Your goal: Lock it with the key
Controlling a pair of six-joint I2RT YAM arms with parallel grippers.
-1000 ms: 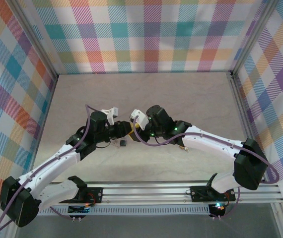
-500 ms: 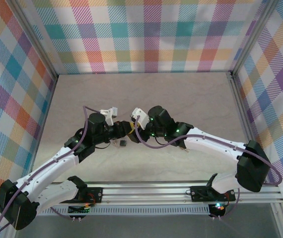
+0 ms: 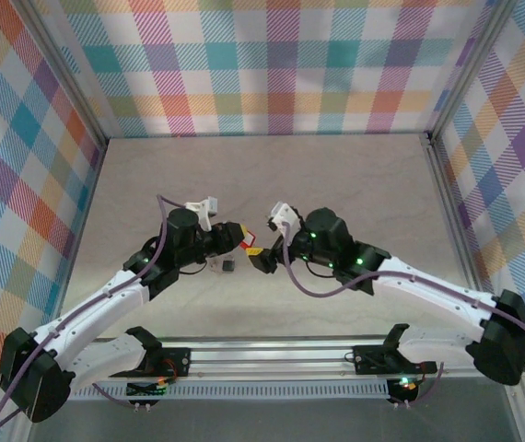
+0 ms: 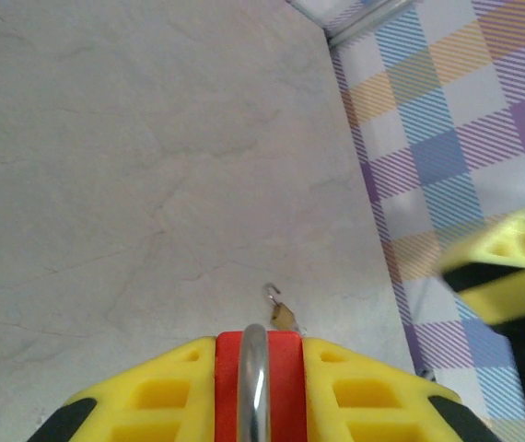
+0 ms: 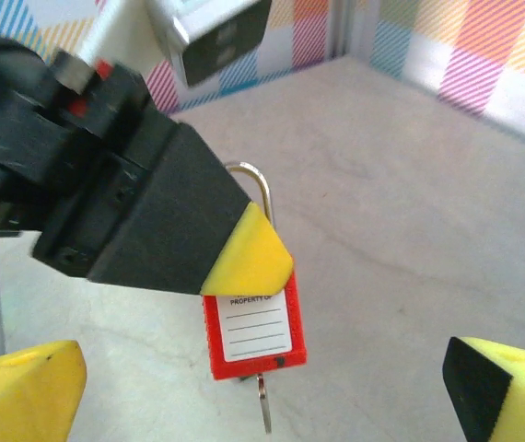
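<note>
right gripper point(image 3: 259, 258) jaws opened, withdrawn from padlock point(image 5: 253, 333)

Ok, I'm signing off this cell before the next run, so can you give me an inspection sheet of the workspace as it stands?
Surface: pale marbled tabletop, no spills seen.
Job's things: red padlock, white label, shackle upward; key sticking out of its underside. Cannot tell whether the shackle is latched.
Clutter: small brass piece with a ring, lying on the table; small dark object well away from it.
Grippers: left gripper shut on the padlock body; right gripper open, facing the padlock, not touching it.
Cables: purple cables along both arms, one loop slack beside the right wrist.
Surroundings: plaid walls; metal rail at the near edge.
</note>
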